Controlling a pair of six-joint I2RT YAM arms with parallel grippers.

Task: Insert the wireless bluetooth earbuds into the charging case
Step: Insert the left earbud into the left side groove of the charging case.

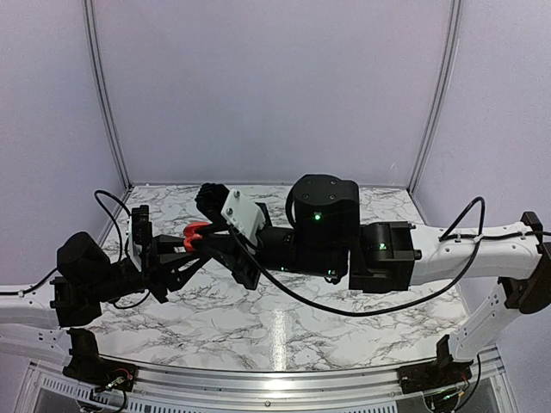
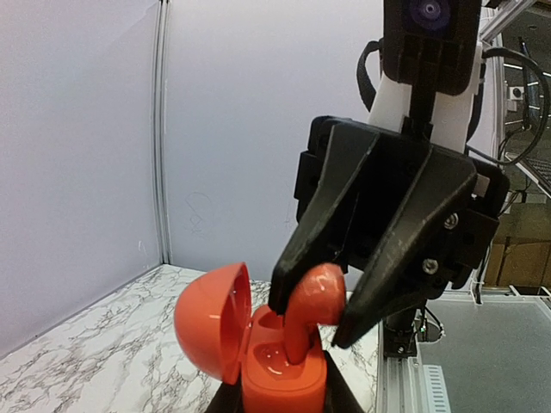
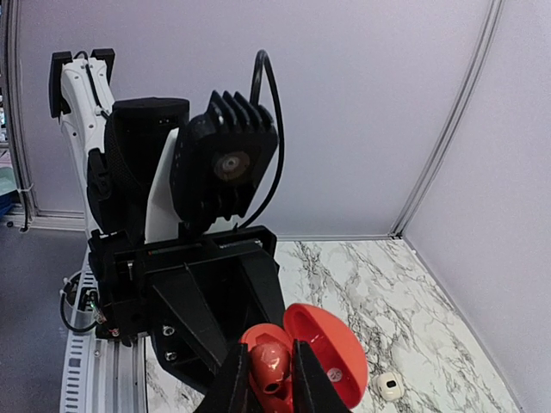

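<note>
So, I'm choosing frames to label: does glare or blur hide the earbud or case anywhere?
Top external: a bright reflection streaks the marble table, and the black arms cover most of the red case. Left wrist: sharp, only small shiny spots on the earbud. Right wrist: the right hand's dark fingers crowd the earbud, yet it is readable.

1. The scene is lit brightly and evenly from overhead, and the pale walls (image 1: 275, 86) are given a lilac cast.
2. A white glare streak is reflected off the marble table (image 1: 275, 340) at 6 o'clock in the top view, where only soft shadows are cast.
3. The corner posts (image 1: 103, 95) are bowed by lens distortion toward 9 and 3 o'clock.
4. Small highlights are caught on the glossy charging case (image 2: 280, 379) at 6 o'clock in the left wrist view.
</note>
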